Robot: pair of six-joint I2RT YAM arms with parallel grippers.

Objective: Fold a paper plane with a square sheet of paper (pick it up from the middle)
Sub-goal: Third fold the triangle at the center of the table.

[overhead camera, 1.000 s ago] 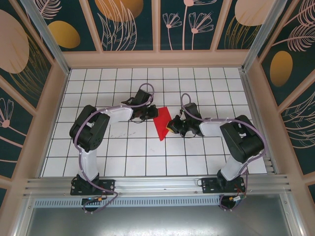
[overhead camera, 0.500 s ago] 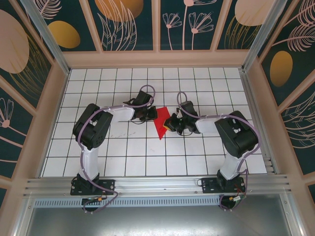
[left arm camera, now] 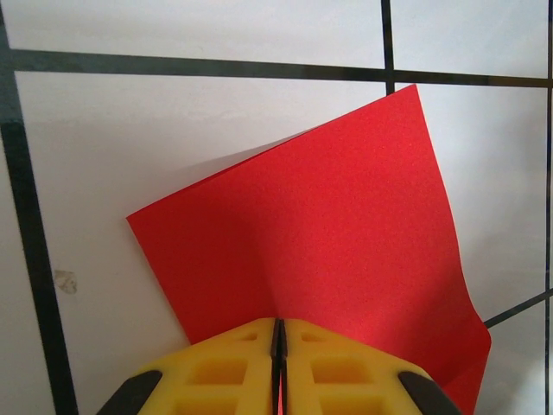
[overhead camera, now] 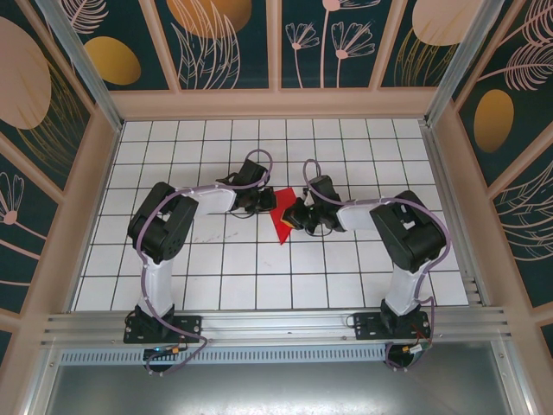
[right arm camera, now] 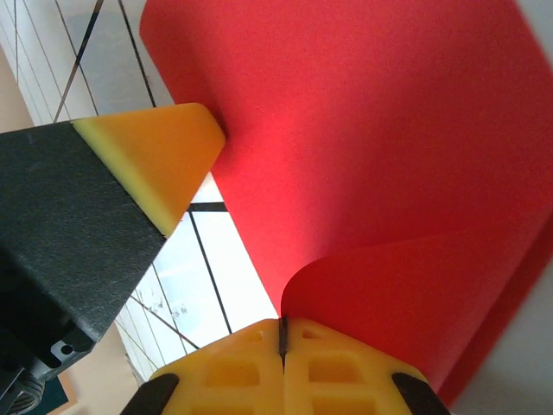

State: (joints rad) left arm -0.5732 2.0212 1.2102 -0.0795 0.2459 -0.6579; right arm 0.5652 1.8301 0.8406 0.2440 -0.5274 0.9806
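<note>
White tabletop (overhead camera: 259, 285) ruled with black grid lines, evenly lit, only faint shadows. Beige wooden frame (overhead camera: 276, 104) along far, left and right edges. Wall panels (overhead camera: 233, 43) above frame: dark teal, printed with peach leaves and flowers, gold ovals, split by beige slats. Aluminium posts (overhead camera: 82, 60) slant at far corners. Aluminium rail (overhead camera: 276, 324) runs along near edge; grey metal sheet (overhead camera: 276, 385) nearer still.

The worktop (overhead camera: 173, 285) is white tile with a dark grid. A pale wooden frame (overhead camera: 276, 104) borders it on three sides. Above the frame stand dark teal panels (overhead camera: 233, 43) with gold ovals and pale flower outlines. An aluminium rail (overhead camera: 276, 324) runs along the near edge, with a grey metal sheet (overhead camera: 276, 385) below it. One tile bears a faint smudge (left arm camera: 65, 281).
</note>
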